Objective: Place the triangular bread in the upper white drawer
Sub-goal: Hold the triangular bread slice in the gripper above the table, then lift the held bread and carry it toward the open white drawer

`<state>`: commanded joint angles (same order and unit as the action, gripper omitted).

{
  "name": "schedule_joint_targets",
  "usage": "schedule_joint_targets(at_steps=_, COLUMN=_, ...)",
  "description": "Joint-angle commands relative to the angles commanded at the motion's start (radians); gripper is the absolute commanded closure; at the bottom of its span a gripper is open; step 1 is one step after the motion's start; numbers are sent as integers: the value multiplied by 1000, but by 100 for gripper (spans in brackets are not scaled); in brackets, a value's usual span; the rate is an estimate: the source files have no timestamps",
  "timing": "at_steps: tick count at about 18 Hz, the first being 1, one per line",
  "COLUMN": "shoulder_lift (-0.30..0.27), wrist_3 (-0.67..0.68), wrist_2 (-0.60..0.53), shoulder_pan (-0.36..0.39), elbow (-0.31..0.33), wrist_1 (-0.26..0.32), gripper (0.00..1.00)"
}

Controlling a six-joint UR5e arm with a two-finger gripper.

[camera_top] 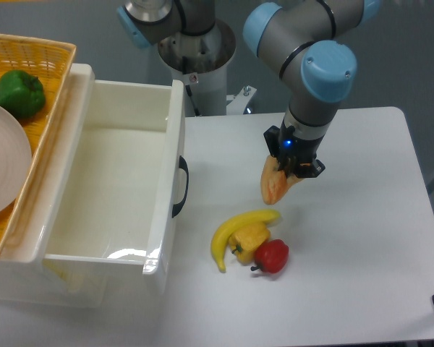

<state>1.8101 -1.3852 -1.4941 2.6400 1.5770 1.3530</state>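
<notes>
The triangular bread (276, 185) is a tan-orange wedge hanging point-down from my gripper (290, 170), which is shut on its upper end. It is held well above the white table, to the right of the drawer. The upper white drawer (112, 181) is pulled open and empty, with its black curved handle (181, 186) on the front facing the bread. The fingertips are mostly hidden behind the bread and the black gripper body.
A yellow banana (239, 231), a yellow pepper (249, 239) and a red pepper (272, 255) lie together just below the bread. A yellow woven basket (43, 65) at the left holds a green pepper (18, 92) and a white plate (0, 159).
</notes>
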Motion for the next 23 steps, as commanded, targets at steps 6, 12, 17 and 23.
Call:
schedule_joint_targets(at_steps=6, shoulder_lift=0, wrist_3=58, wrist_2=-2, shoulder_pan=-3, elbow=-3, wrist_1=2, gripper=98)
schedule_joint_targets(at_steps=12, shoulder_lift=2, wrist_3=93, wrist_2=0, shoulder_pan=-5, elbow=-31, wrist_1=11, gripper=97)
schedule_joint_targets(at_steps=17, shoulder_lift=3, wrist_3=173, wrist_2=6, shoulder_pan=-29, elbow=-69, wrist_1=12, gripper=97)
schedule_joint_targets(at_steps=23, shoulder_lift=0, wrist_3=299, wrist_2=28, shoulder_pan=-64, elbow=-78, wrist_1=61, gripper=97)
